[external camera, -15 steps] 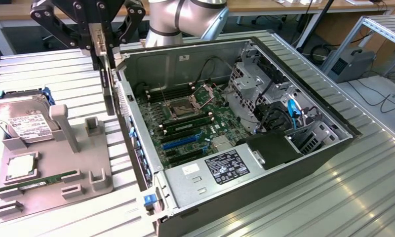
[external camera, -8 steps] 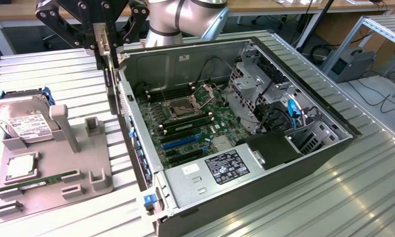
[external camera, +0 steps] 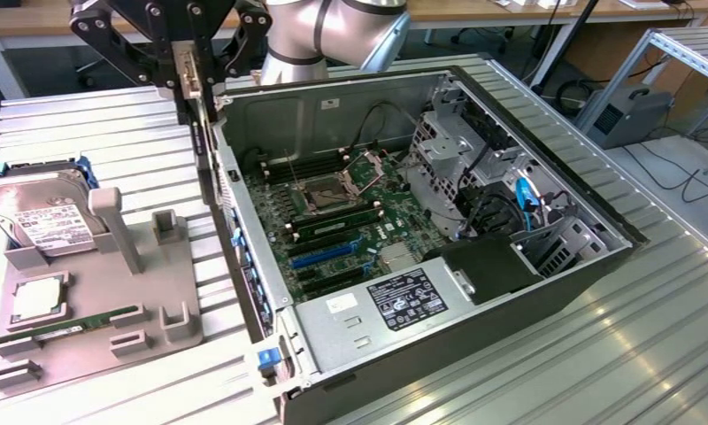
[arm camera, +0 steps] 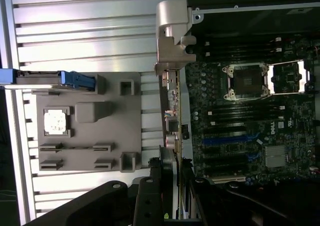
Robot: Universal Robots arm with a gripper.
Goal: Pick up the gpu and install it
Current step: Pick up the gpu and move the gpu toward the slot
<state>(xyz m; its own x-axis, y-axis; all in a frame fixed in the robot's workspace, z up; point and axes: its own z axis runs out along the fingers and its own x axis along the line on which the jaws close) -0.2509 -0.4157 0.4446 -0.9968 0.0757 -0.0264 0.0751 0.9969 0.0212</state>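
**A:** Where is the gpu [arm camera: 171,110] lying at the moment?

**B:** It isn't lying anywhere. The gripper [external camera: 194,75] is carrying it on edge, with the jaws standing narrow and pinching the card by its two flat faces.

**A:** And where is that, compared with the computer case [external camera: 330,111]?

**B:** It is hanging over the case wall on the exterior view's left, between the grey tray [external camera: 153,292] and the motherboard [external camera: 389,235]. The silvery bracket [arm camera: 172,35] is pointing away from the gripper.

**A:** Is the card touching the board?

**B:** It is hovering above it. In the wrist view the card is running alongside the board's edge, and the blue slot [external camera: 325,255] is lying bare, apart from it.

**A:** What is resting on the tray?

**B:** A hard drive [external camera: 42,221] is leaning at the far end. A square processor chip [external camera: 35,301] and a thin memory stick [external camera: 82,323] are sitting nearer the camera, all well apart from the gripper.
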